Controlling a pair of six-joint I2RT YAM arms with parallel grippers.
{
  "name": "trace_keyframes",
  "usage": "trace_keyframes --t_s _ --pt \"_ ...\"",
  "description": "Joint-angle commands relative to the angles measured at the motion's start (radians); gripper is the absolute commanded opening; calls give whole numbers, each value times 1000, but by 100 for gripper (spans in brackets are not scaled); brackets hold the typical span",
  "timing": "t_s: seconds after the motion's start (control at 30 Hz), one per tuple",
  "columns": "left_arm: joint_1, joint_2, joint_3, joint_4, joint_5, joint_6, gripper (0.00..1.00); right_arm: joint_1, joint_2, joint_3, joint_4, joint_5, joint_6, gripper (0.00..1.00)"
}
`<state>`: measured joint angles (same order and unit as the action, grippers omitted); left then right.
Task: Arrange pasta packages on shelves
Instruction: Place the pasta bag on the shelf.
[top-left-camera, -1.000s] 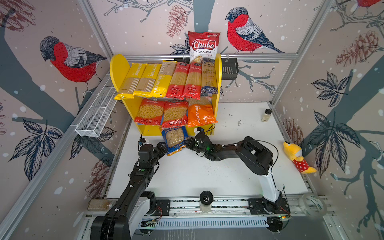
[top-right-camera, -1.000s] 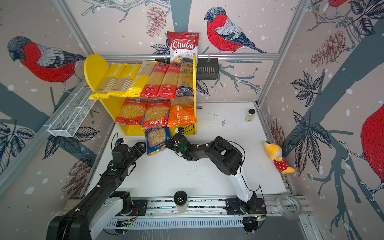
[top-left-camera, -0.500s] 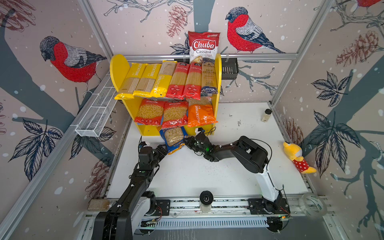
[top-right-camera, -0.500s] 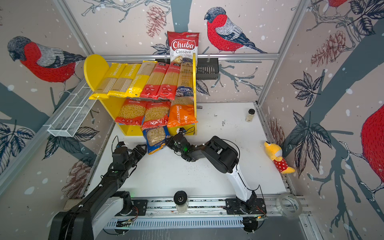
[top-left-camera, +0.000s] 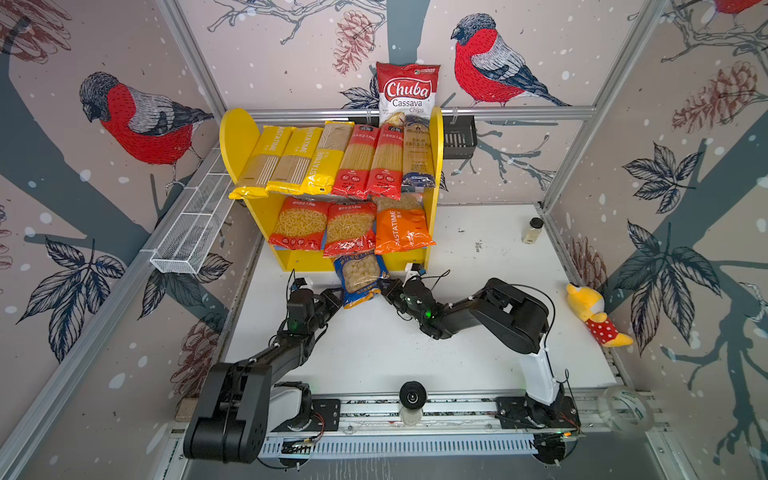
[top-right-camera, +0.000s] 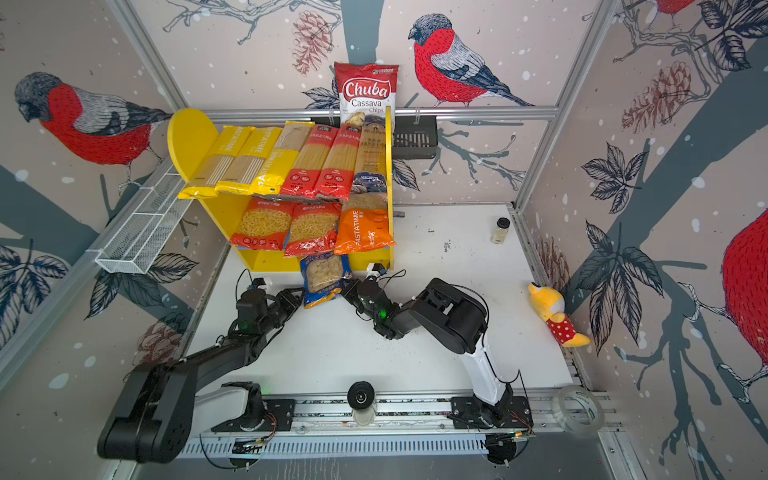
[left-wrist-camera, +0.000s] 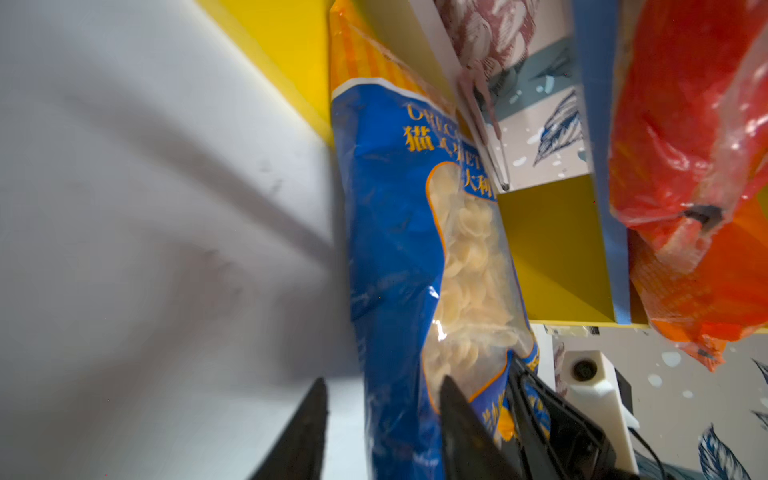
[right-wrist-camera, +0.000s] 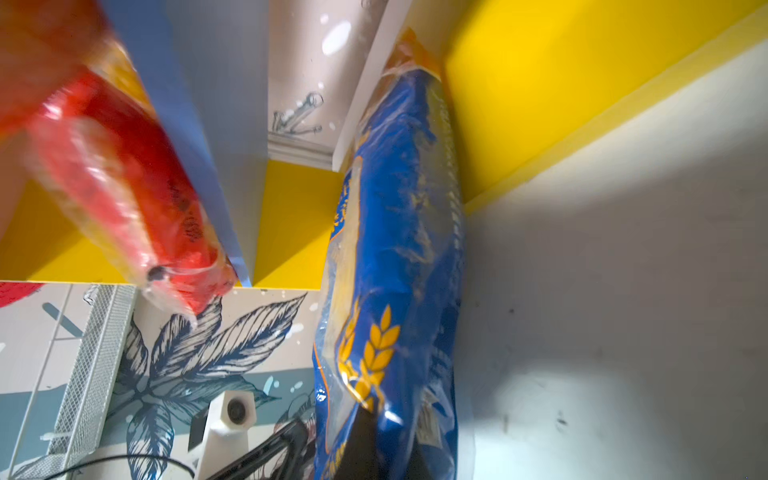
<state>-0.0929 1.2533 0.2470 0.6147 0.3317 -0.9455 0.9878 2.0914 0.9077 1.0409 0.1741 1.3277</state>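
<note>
A blue-yellow pasta package stands tilted on the table against the front of the shelves, below the blue lower board. My right gripper is shut on its near right corner, the fingers wrapped in its plastic. My left gripper straddles the near left corner. One finger touches the package; the other stands apart from it. Several long spaghetti packs lie on the upper board. Two red bags and an orange bag fill the lower one.
A Chuba chips bag stands behind the shelves. A white wire basket hangs on the left wall and a black basket on the back rail. A spice jar, a plush toy and a tape roll sit to the right.
My left gripper has moved right onto the blue-yellow package's corner and its jaws have narrowed. The right gripper keeps its hold on the package.
</note>
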Motion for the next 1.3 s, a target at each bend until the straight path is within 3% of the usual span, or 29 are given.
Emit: trace_keyframes --t_s 0.0,0.07,0.2,0.3,0.43,0.57,0.73,0.9,1.17,1.27 --pt "-5 47 34 129 29 -21 35 17 32 -1 186 96 76 0" --pt "-5 47 48 113 18 -13 37 23 66 9 222 110 103 0" --pt "12 1 75 -11 -11 29 56 16 104 42 236 157 151 0" --pt "41 -58 80 -132 -53 47 65 5 129 89 240 174 187 0" --pt "56 -143 69 -231 -92 70 69 5 173 186 206 190 222 1" --pt "49 -169 16 -165 -60 57 70 15 246 290 155 169 247 7" --pt "35 -74 18 -70 13 65 67 15 243 264 146 105 226 22" --pt "25 2 45 -5 23 70 57 -17 188 195 105 -29 172 39" --pt "25 136 61 103 41 59 40 -17 141 74 139 -158 175 48" --pt "25 170 78 121 46 57 34 -19 149 64 151 -174 169 41"
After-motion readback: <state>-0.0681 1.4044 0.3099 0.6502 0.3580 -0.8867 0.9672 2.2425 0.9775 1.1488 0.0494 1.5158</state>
